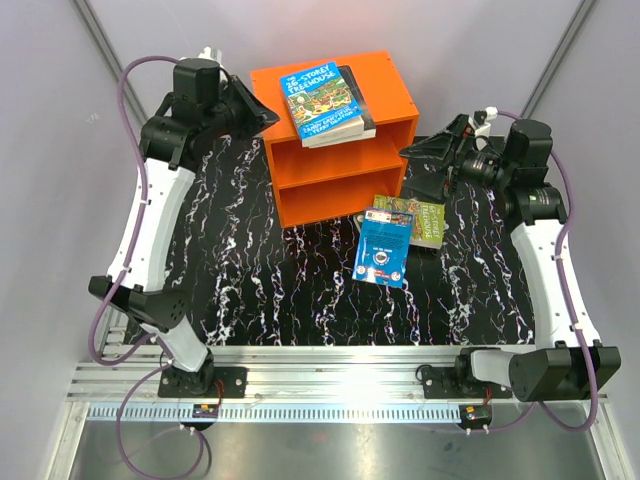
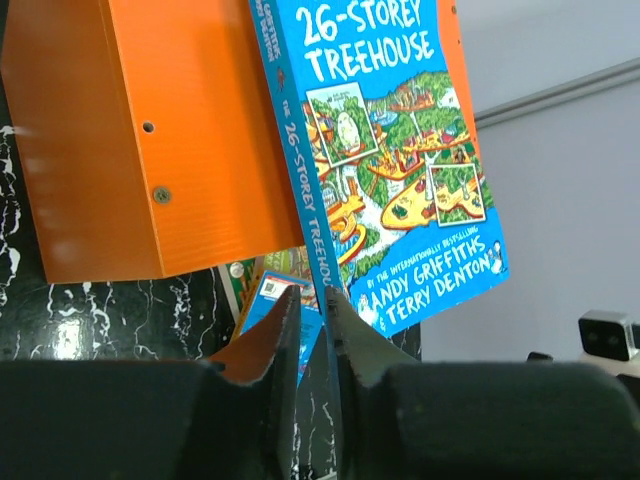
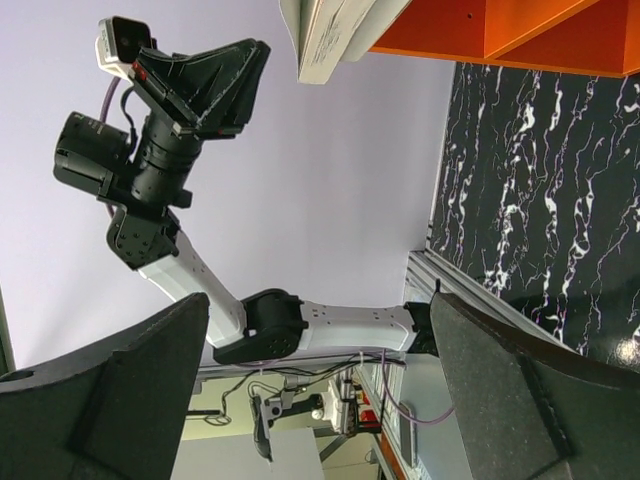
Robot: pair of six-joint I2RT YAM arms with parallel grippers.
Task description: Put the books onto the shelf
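Note:
The orange shelf [image 1: 385, 95] stands at the back of the table, both compartments bare. On its top lies a blue "26-Storey Treehouse" book [image 1: 320, 100], resting on a darker book [image 1: 361, 102]. My left gripper [image 1: 276, 120] hovers by the shelf's left top edge, just short of that book's near corner [image 2: 330, 285]. It is shut to a thin slit [image 2: 312, 300] with nothing in it. A blue book [image 1: 385, 250] lies on a green book [image 1: 420, 222] in front of the shelf. My right gripper [image 1: 418, 160] hangs open and bare [image 3: 320, 300] to the right of the shelf [image 3: 500, 30].
The black marbled table [image 1: 250, 270] spreads in front of the shelf. A metal rail [image 1: 330, 360] with both arm bases runs along the near edge. Grey walls close in at the back and sides. The left arm [image 3: 190, 260] fills much of the right wrist view.

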